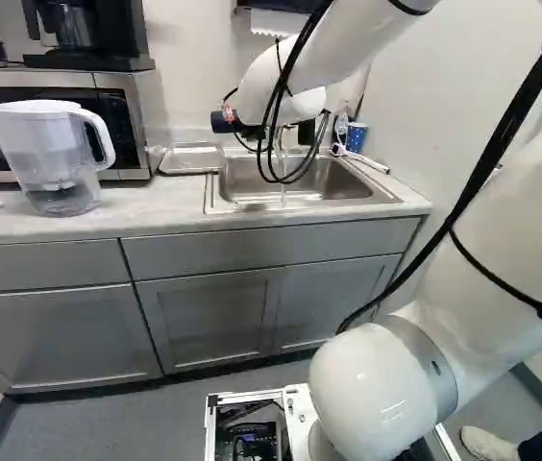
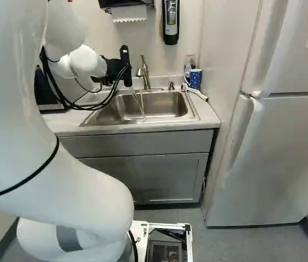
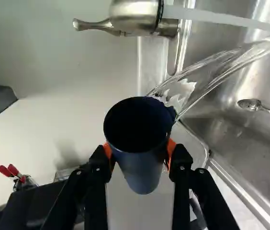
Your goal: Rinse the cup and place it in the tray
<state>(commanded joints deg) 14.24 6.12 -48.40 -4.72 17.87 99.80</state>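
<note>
Claw: the claw (image 2: 126, 68) pinches the dark blue cup (image 3: 142, 172) from two sides, one orange pad (image 3: 171, 146) against each flank.
Cup position: between the two fingers, at the near edge of the stream; mouth facing the wrist camera, closed end facing away. Interior dark; contents not readable.
Water: a clear sheet of water (image 3: 226, 67) spans from the cup's rim to the basin. The right base view shows it slanting down into the sink (image 2: 165, 105).
Faucet: the metal faucet (image 2: 145, 72) stands at the back of the sink, near the claw.
Basin contents: one small metal utensil (image 3: 251, 104), apparently a spoon, on the sink floor.
Tray: the tray (image 1: 191, 159) lies on the tabletop (image 1: 88, 226), just beside the sink, between it and the microwave (image 1: 127, 125). The cup is in the claw, apart from the tray.
Sink corner: a blue cup with white spots (image 2: 195, 79) stands beside a clear bottle (image 2: 188, 68); a white cord-like item (image 2: 196, 93) lies in front.
Pitcher: a clear pitcher with a white top (image 1: 48, 149) stands in front of the microwave.
Refrigerator: the white refrigerator (image 2: 279, 158) stands at the right of the right base view.
</note>
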